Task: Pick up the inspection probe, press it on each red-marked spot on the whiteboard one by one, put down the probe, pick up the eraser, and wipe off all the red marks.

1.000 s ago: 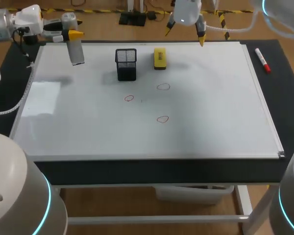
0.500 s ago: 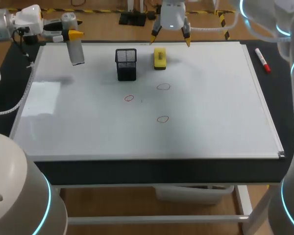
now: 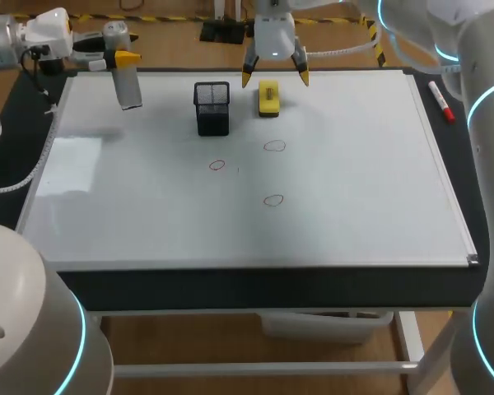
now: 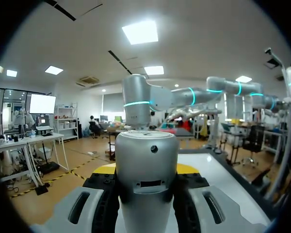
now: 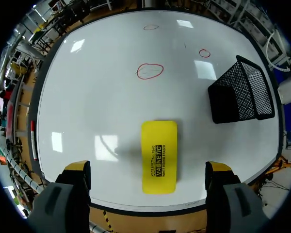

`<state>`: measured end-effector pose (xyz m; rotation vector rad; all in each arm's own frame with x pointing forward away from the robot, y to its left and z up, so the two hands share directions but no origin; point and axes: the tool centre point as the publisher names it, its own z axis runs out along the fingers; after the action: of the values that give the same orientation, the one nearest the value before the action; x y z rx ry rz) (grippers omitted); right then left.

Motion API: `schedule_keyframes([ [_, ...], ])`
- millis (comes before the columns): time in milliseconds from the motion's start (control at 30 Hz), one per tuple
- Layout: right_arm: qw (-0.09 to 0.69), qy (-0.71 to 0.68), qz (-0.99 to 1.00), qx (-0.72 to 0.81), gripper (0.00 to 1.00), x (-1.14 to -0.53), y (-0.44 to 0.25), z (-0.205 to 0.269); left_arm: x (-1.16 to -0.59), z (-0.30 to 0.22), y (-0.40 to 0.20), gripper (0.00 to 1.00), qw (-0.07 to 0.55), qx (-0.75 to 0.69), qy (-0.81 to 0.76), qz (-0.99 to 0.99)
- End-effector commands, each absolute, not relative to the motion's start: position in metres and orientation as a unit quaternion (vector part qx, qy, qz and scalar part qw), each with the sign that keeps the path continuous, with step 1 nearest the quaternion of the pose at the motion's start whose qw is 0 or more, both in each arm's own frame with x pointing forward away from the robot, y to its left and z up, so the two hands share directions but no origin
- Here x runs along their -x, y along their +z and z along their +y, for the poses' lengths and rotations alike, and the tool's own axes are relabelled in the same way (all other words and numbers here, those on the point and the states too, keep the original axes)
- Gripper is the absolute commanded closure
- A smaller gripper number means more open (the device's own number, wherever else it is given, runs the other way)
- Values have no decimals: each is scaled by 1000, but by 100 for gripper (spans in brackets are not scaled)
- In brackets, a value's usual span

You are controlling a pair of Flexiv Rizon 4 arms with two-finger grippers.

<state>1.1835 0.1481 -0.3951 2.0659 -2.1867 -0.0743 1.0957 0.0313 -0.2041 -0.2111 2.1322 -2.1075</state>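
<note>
The eraser (image 3: 268, 97) is yellow and carries a strip of black print along the middle of its top face; the letters run lengthwise. It lies flat on the whiteboard (image 3: 354, 181) close to the far edge. Its long axis runs from the far edge toward the near one, crosswise to the line between the fingertips of the right hand (image 3: 275, 79). That hand is spread wide above it, one yellow tip on each side of the eraser and neither touching it, holding nothing.

Just to the eraser's left stands a black mesh holder (image 3: 212, 107), with a narrow gap between them. Three red marks (image 3: 217, 164) sit nearer the middle of the board, well apart from the eraser, and bare board lies open to its right and toward the near edge.

The left hand (image 3: 119, 59) is closed on the silver probe (image 3: 129, 86), which stands roughly upright over the board's far left corner. A red marker (image 3: 441, 101) lies on the dark desk (image 3: 469, 164) beyond the board's right edge.
</note>
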Motion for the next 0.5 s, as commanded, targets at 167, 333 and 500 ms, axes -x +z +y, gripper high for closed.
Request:
schedule_keyframes([
  [167,40,-48,-723,-688,0,-1184,-403,152,-1097,32,-203,100,67,69,-700,708],
  [333,37,-57,-721,-689,0,-1182,-409,156,-1097,32,-203,100,67,69,-700,708],
  [500,39,-64,-720,-690,0,-1181,-413,160,-1097,32,-203,100,67,69,-700,708],
])
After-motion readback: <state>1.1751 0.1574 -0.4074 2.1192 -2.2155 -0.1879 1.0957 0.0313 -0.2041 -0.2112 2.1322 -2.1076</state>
